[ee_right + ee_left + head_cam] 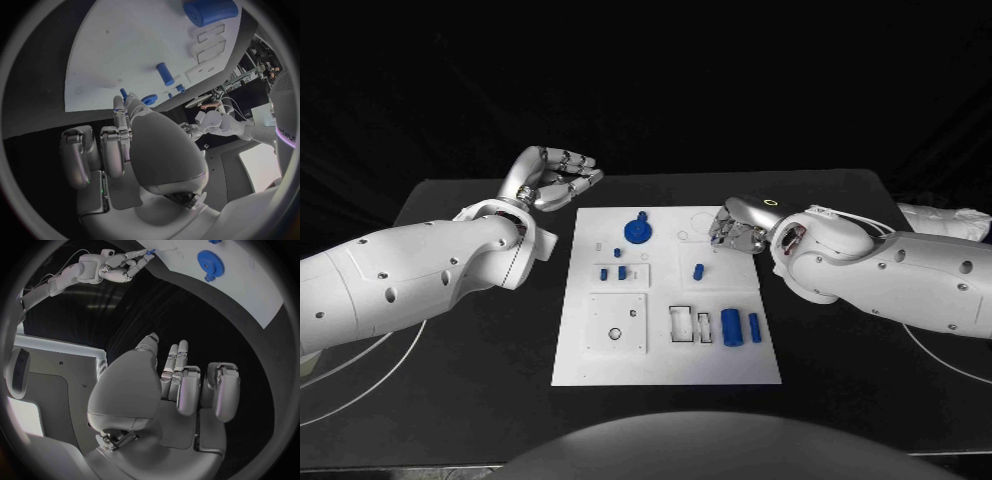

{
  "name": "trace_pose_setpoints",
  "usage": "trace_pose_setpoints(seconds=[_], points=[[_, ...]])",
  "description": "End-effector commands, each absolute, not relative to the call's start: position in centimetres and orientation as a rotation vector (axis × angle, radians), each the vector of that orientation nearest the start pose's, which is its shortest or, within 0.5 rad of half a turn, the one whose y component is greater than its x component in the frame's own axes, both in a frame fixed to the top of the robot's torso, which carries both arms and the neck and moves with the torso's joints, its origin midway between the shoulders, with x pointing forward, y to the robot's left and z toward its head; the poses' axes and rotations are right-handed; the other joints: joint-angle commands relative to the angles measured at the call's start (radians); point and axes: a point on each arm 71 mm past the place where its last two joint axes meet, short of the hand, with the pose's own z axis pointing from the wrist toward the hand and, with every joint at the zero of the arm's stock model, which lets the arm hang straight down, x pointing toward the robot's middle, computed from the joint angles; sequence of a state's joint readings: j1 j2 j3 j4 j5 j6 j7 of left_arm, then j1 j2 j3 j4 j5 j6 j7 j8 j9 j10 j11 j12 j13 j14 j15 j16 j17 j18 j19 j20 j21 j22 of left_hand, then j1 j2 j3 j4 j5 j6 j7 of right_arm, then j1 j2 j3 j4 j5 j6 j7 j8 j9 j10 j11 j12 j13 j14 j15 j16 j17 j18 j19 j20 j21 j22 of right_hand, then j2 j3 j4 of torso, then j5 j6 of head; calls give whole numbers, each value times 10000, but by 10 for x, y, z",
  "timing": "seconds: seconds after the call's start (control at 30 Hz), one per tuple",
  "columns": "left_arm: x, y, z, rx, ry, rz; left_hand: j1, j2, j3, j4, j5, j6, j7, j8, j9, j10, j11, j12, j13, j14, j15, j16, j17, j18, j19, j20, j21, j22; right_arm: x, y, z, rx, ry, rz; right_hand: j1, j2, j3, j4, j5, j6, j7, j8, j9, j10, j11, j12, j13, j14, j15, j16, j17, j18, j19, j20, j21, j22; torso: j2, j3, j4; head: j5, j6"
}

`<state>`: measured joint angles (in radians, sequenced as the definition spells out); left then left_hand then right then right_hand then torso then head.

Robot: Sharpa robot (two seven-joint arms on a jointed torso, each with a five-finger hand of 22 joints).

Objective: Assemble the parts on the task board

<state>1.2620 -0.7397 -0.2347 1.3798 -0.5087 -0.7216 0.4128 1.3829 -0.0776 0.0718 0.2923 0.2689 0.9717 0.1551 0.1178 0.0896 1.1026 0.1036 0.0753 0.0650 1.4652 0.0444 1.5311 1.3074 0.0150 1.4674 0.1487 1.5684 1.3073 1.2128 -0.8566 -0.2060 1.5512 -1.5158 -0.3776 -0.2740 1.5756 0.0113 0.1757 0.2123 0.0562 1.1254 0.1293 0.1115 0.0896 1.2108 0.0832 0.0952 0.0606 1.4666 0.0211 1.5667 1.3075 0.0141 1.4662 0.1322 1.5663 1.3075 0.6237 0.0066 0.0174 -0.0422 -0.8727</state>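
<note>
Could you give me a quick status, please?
Left hand curled shut, empty, off the task board. Right hand pinching a small blue part at board's edge. Nothing obstructing.

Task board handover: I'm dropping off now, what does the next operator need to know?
Left hand: fingers curled, holds nothing, over the table off the board's far left corner.
Right hand: at the board's far right edge, seems to pinch a blue peg.
Board: gear far middle; small pieces mid-board; two cylinders lying near right beside slots.
Done: gear and some small pegs seem seated.
Left: place the peg, then the cylinders, likely.
</note>
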Motion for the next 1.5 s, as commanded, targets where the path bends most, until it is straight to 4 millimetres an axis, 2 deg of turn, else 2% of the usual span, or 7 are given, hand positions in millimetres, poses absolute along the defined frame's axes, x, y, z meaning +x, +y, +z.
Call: trace_pose_setpoints(seconds=[0.03, 0.4, 0.67, 0.8, 0.93, 1.07, 1.5], points=[[503, 209, -203, -5254, 13515, -10553, -7, 87, -63, -2, 66, 81, -14, -44, -14, 53, -18, -39, -1, 685, -80, 10, 1738, -150, 1034, -22, 24, 2635, 460, -208, -227, -1427, 17382, 4919, 58, -41, 69, -9, 33, 12, 45, -32, 9, 64, 8, -47, -6, 1042, 40, 41, 2633, -141, 1046, 2, 45, 2633, 1, 0, 10, 33, 1], [504, 209, -203, -5245, 13528, -10531, -7, 87, -63, -2, 66, 81, -14, -44, -14, 53, -18, -39, -1, 685, -80, 10, 1738, -150, 1034, -22, 24, 2635, 453, -189, -206, -1855, 17005, 5672, 57, -37, 89, -2, 37, 5, 61, -46, 6, 61, 19, -78, -6, 1042, 52, 41, 2633, -141, 1046, 13, 45, 2633, -11, 8, 11, 123, 1], [507, 207, -204, -5200, 13553, -10550, -2, 97, -72, -1, 66, 83, -14, -48, -16, 58, -18, -38, 0, 682, -81, 6, 1731, -150, 1034, -23, 24, 2635, 438, -153, -198, -2691, 16962, 6835, 111, -11, 158, -31, 51, 9, 77, -63, 5, 75, 27, -124, -4, 1042, 66, 41, 2633, -141, 1046, 29, 45, 2633, -5, 2, 5, 355, 1], [508, 205, -204, -5163, 13563, -10582, -2, 97, -72, -1, 66, 83, -14, -48, -16, 58, -18, -38, 0, 682, -81, 6, 1731, -150, 1034, -23, 24, 2635, 430, -135, -196, -3088, 17043, 7404, 117, -8, 166, -34, 52, 9, 81, -66, 5, 78, 29, -129, -4, 1042, 68, 41, 2633, -141, 1046, 31, 45, 2633, -11, -8, 24, 402, 1], [509, 203, -204, -5124, 13576, -10640, 4, 105, -74, -2, 67, 83, -14, -50, -17, 58, -19, -39, 0, 681, -81, 6, 1730, -150, 1034, -24, 24, 2635, 424, -122, -197, -3305, 17229, 7857, 130, -2, 190, -41, 55, 3, 94, -77, 3, 78, 38, -151, -5, 1042, 74, 41, 2633, -141, 1046, 37, 45, 2633, -11, -21, 36, 475, 1], [509, 201, -204, -5101, 13579, -10679, 12, 118, -75, -2, 69, 88, -15, -51, -17, 60, -21, -40, 0, 682, -82, 6, 1730, -150, 1034, -25, 24, 2635, 419, -112, -201, -3515, 17446, 8232, 137, 4, 208, -44, 58, -3, 108, -86, 2, 75, 46, -169, -5, 1042, 79, 41, 2633, -141, 1046, 42, 45, 2633, -12, -9, 7, 564, 1], [508, 200, -204, -5076, 13600, -10744, 20, 129, -77, -2, 70, 91, -17, -53, -18, 64, -21, -39, 0, 683, -83, 7, 1734, -150, 1034, -25, 24, 2635, 408, -92, -226, -4571, 18010, 8769, 124, -7, 250, -36, 67, -42, 151, -132, -9, 48, 84, -241, -7, 1042, 108, 41, 2633, -141, 1046, 66, 45, 2633, -12, -14, 11, 573, 1]])
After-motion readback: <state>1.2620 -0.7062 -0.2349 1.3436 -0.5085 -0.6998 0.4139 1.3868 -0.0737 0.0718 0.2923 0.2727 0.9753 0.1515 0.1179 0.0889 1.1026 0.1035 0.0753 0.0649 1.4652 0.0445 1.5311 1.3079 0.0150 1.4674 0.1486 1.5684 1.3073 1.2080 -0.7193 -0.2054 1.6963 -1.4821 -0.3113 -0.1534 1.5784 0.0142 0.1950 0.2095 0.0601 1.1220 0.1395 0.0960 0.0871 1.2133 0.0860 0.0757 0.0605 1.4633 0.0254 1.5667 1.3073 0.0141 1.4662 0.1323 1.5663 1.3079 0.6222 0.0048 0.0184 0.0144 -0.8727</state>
